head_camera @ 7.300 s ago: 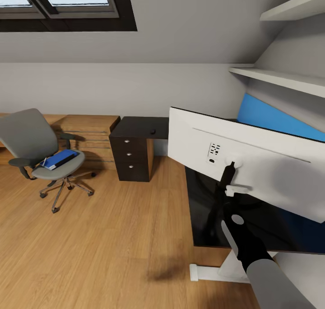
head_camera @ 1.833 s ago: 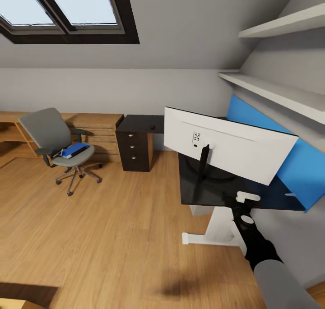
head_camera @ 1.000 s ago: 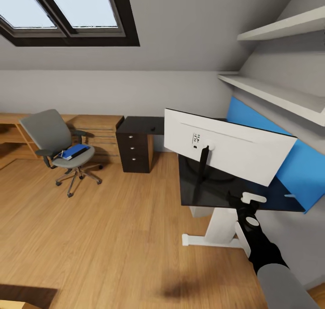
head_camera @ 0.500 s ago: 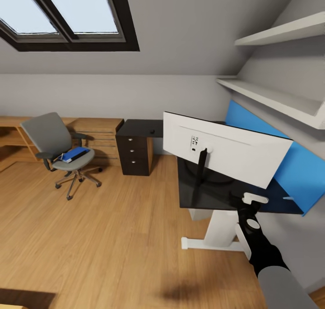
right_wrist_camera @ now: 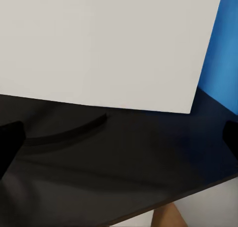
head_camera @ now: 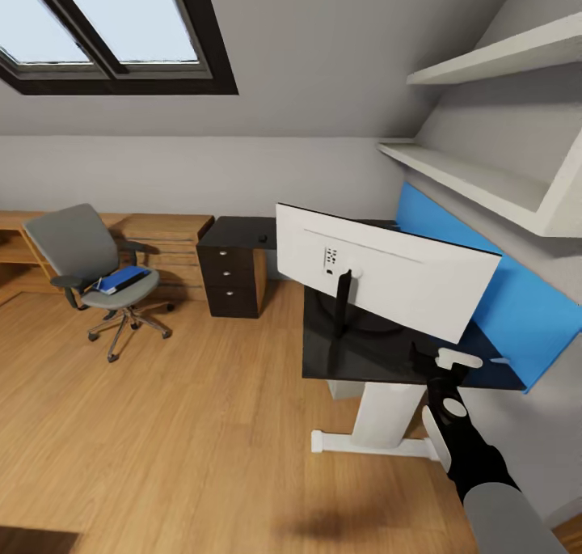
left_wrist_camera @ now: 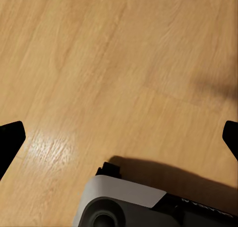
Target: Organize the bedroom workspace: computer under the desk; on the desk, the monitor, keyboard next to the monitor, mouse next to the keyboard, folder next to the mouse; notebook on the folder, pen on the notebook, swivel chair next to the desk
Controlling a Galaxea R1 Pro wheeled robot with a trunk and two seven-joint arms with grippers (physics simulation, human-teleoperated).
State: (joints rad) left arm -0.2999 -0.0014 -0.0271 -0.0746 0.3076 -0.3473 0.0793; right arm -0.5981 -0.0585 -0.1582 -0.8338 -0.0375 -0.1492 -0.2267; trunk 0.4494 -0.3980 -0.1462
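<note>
The monitor (head_camera: 388,275) stands on the desk (head_camera: 380,364) with its white back toward me; in the right wrist view that monitor back (right_wrist_camera: 109,43) rises over the glossy desk top (right_wrist_camera: 124,172). My right gripper (head_camera: 439,358) hovers open at the desk's front edge, apart from the monitor's stand (head_camera: 343,305). In its own view the right gripper (right_wrist_camera: 119,142) has its fingers spread wide. The left gripper (left_wrist_camera: 119,137) hangs open over the wooden floor. Far left, the swivel chair (head_camera: 77,247) carries the blue folder (head_camera: 125,279). The keyboard is out of view.
The black drawer unit (head_camera: 229,281) ends the desk's far arm, with a small dark object (head_camera: 263,237) on top, too small to name. Low wooden cabinets (head_camera: 162,230) line the back wall. A blue panel (head_camera: 509,303) and shelves (head_camera: 461,174) sit right. Open floor (head_camera: 178,408) lies between.
Seven seconds ago my right gripper was at the monitor's stand; it now sits back at the desk's edge. The camera has drawn back and panned. Chair and folder stay put.
</note>
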